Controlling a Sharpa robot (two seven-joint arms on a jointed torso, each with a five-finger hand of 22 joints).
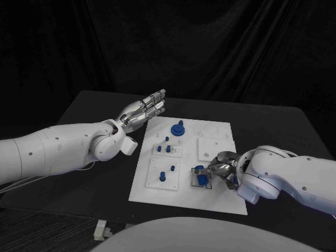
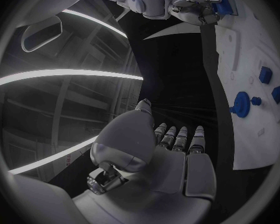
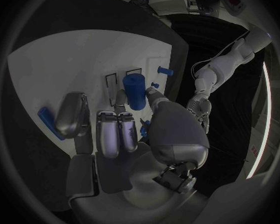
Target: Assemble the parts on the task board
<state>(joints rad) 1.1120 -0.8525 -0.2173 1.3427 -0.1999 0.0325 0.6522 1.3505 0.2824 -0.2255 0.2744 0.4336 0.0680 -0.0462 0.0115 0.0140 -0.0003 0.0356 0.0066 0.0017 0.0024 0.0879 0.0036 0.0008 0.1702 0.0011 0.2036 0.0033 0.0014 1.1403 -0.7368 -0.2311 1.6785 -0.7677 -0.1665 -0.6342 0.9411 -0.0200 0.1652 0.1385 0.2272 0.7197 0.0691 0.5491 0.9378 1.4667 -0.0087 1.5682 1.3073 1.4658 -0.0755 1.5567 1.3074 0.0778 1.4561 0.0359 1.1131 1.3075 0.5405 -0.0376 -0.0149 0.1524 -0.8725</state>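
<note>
Lying on the black table (image 1: 274, 123), the task board (image 1: 217, 199) meets the right robot hand (image 1: 222, 169) pinching a blue part (image 1: 201, 176); left robot hand (image 1: 145, 109) spread empty.

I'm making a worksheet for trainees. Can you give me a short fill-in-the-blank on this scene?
1. The task board is coloured ____.
2. The hand working at the blue part on the board's near end is the robot's ____ hand.
3. The left hand, fingers extended, holds ____.

Missing words: white; right; nothing
</note>
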